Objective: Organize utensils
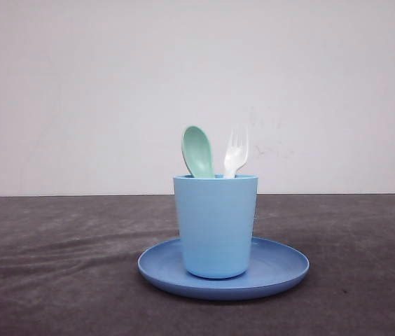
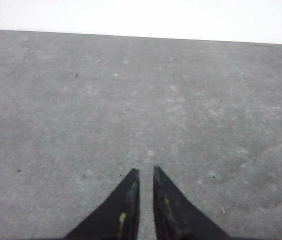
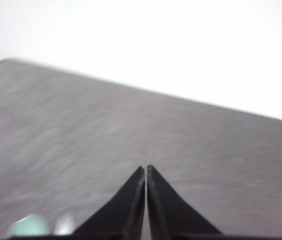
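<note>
The pale mint-green spoon (image 1: 197, 150) and the white fork (image 1: 237, 152) stand upright, heads up, in a light blue cup (image 1: 216, 224); their handles are hidden inside it. The cup stands on a round blue plate (image 1: 281, 269) in the middle of the table. My left gripper (image 2: 146, 170) hangs over bare grey table, its jaws nearly together with only a thin slit and nothing between them. My right gripper (image 3: 146, 167) is shut and empty. Close beside its fingers, in the right wrist view, are a blurred spoon head (image 3: 28, 225) and fork head (image 3: 65, 224).
The dark grey table cloth (image 1: 57, 266) stretches to both sides of the plate. A plain white wall (image 1: 78, 91) stands behind the table's far edge.
</note>
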You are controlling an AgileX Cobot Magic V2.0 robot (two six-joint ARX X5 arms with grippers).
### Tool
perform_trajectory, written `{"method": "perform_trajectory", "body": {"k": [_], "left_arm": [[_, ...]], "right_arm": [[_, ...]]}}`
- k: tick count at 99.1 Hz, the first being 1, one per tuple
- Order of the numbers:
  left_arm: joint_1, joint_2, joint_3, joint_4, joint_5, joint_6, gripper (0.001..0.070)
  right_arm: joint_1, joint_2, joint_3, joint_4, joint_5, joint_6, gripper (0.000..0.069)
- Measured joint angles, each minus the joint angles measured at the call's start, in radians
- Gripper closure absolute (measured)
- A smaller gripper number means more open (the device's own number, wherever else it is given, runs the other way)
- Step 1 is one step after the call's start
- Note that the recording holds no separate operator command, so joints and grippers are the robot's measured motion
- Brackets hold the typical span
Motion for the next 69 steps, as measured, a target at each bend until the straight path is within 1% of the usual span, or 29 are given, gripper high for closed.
{"method": "perform_trajectory", "body": {"k": [20,27,33,41,60,69], "left_arm": [[0.000,0.000,0.000,0.000,0.000,0.000,0.0685],[0.000,0.000,0.000,0.000,0.000,0.000,0.0685],[0.000,0.000,0.000,0.000,0.000,0.000,0.0685],[0.000,0.000,0.000,0.000,0.000,0.000,0.0685],[0.000,0.000,0.000,0.000,0.000,0.000,0.0685],[0.000,0.000,0.000,0.000,0.000,0.000,0.0685]], "right_arm": [[-0.267,-0.055,-0.040,0.018,-0.003,-0.006,0.0685],[-0.338,-0.078,-0.074,0.022,-0.005,-0.006,0.0685],[-0.386,-0.104,-0.120,0.032,-0.028,-0.006,0.0685],[-0.435,-0.148,-0.202,0.071,-0.070,-0.006,0.0685],[-0.503,-0.320,-0.484,0.259,-0.185,-0.005,0.0685],[-0.528,-0.423,-0.619,0.300,-0.196,0.003,0.0685]]}}
